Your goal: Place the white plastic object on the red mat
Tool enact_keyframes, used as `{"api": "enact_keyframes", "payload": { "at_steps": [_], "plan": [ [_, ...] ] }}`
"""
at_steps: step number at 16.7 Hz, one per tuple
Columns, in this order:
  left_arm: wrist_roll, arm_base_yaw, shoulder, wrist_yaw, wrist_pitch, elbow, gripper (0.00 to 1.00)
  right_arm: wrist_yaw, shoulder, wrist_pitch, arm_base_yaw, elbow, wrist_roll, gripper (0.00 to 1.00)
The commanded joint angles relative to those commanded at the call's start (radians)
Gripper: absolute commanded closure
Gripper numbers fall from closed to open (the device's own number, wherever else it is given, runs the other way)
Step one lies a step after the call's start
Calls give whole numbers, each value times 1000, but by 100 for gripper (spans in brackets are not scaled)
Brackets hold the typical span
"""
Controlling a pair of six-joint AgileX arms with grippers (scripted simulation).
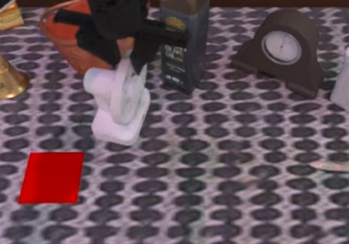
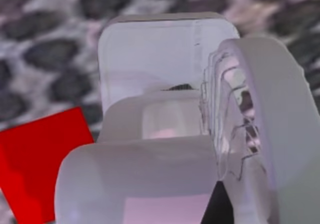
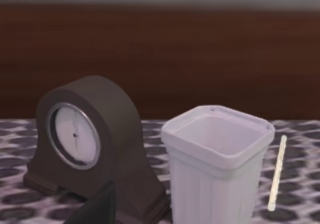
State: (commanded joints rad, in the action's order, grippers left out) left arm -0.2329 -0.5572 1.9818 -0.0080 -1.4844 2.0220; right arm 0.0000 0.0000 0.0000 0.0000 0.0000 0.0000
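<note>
The left gripper (image 1: 126, 64) is down over the white plastic fan-like object (image 1: 119, 105), fingers apparently pinching its round grille from above, ready for a lift toward the flat red mat (image 1: 52, 177) lying nearby, front-left.

Spotted tabletop (image 1: 229, 162), dark wooden wall (image 3: 200, 58)

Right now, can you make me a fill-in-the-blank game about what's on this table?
1. The left gripper is over the white plastic ____-like object.
2. The flat mat on the table is coloured ____.
3. The dark mantel clock stands to the ____ of the olive oil bottle in the top view.
4. In the right wrist view, the white bin stands beside the ____.

Missing words: fan; red; right; clock
</note>
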Motion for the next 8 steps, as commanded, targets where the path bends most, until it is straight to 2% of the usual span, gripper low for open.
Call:
{"api": "enact_keyframes", "payload": {
  "at_steps": [8],
  "plan": [
    [963, 165, -258, 7, 82, -334, 100, 0, 0, 0, 0, 0, 0, 0]
  ]
}}
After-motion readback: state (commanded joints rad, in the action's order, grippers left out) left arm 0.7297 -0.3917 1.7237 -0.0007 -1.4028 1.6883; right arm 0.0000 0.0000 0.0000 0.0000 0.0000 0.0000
